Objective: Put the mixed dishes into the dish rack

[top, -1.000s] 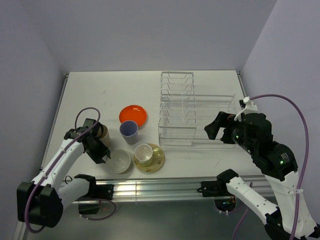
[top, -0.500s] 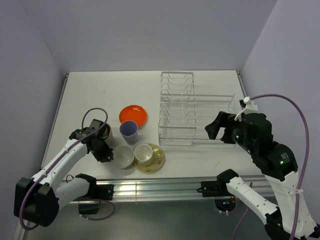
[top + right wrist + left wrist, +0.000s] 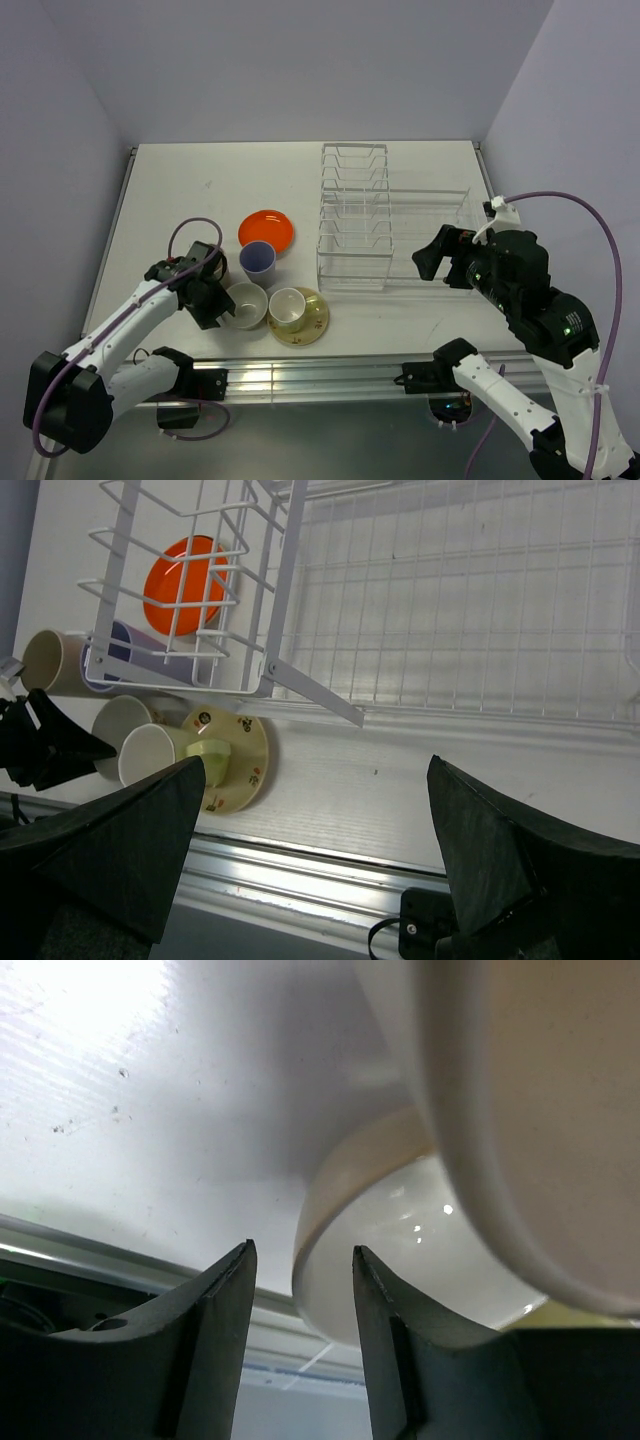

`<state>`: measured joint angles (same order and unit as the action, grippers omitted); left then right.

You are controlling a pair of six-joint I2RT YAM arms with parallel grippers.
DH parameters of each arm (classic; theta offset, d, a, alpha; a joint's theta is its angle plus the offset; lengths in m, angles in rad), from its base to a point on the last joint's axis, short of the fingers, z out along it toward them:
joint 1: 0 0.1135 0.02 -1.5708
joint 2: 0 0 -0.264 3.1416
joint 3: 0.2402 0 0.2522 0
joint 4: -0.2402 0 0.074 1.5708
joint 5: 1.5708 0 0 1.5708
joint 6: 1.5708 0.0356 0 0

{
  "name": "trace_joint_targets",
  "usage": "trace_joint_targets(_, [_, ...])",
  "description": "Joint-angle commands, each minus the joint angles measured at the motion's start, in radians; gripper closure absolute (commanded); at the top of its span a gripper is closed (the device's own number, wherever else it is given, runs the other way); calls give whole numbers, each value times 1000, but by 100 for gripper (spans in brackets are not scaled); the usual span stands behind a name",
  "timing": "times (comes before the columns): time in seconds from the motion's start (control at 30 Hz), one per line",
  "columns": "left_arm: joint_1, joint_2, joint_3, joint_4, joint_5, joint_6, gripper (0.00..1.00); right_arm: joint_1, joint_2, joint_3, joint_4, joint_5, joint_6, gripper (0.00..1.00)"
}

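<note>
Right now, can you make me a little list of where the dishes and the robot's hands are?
left gripper: open, fingers at the off-white bowl's rim
right gripper: open, holding nothing, near the dish rack
dish rack: no dishes inside
orange plate: lying flat
lavender cup: upright, beside the orange plate
yellow-green cup: on the saucer
tan cup: upright
</note>
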<state>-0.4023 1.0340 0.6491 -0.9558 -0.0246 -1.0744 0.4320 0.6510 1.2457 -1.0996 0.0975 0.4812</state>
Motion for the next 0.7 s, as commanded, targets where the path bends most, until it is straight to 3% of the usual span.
trace_joint_targets(0.0, [-18,37,-22,-3,-8,-42,50,-1,-5,-3,49,18,-15,0])
trace_joint_targets(0.13, [-30,64,-14,19,-40,-71,53,-1,-5,-3,49,13,-19,0])
trace_joint_targets(0.33, [-50,107,-16,55,-52,-104,66,-1,-8,-5,47,13,-20,0])
trace_joint_targets(0.5, [-61,124,-8,57,-51,-102,100,-1,-4,0,47,14,-24,0])
trace_joint_targets(0.67, [-69,84,9,-1,-52,-84,100,-1,-4,-6,53,10,-24,0])
